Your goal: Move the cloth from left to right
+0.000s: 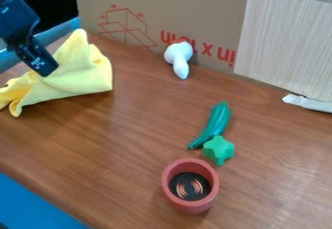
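From the camera view I have the red cup [190, 206] nearest me, just right of six o'clock, upright on the wooden table [129, 140], with a dark disc and orange curved marks inside it.

I find the gripper [45, 69] out toward ten o'clock, angled downward, its tip end right in front of the yellow cloth [81, 75]. Taking that tip as my clock centre, the cloth's raised peak stands between one and two, its broad body spreads from three to five, and a loose corner trails down at seven. So the cloth lies on both sides of the jaws and behind them. I can't tell from here how far open they are, or whether they have hold of any fabric.

Back on the whole view's clock, a green pepper-shaped piece [218, 120] lies at four, a green star-shaped piece [218, 149] just beside its lower end. A white rounded piece [178, 56] is near twelve, in front of the cardboard [194, 9].
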`<state>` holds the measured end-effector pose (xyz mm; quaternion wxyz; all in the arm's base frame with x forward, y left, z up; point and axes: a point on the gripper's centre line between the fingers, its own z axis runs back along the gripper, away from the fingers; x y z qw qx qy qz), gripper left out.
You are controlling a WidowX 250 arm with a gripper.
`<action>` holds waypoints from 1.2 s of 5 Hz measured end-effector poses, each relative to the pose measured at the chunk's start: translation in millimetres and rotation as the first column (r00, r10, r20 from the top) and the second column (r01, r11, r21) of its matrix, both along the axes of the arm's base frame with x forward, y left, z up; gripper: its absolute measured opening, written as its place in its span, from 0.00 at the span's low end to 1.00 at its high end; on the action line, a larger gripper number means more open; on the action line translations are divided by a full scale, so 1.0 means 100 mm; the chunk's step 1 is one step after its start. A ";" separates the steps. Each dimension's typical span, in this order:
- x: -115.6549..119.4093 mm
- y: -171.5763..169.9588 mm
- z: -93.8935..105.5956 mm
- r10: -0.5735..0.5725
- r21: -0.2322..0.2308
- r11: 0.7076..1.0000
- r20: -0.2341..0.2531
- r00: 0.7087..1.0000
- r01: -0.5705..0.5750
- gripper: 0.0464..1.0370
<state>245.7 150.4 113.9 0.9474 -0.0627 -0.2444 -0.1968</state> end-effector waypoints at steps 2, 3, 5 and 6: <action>-0.29 -0.23 -0.09 -0.072 0.027 0.997 -0.002 0.997 0.072 0.03; -0.43 -0.31 -0.19 -0.120 0.060 0.991 -0.019 0.993 0.121 0.18; -0.69 -0.44 -0.24 -0.179 0.098 0.979 -0.006 0.984 0.179 0.76; -0.75 -0.52 -0.15 -0.210 0.092 0.973 -0.006 0.978 0.210 0.96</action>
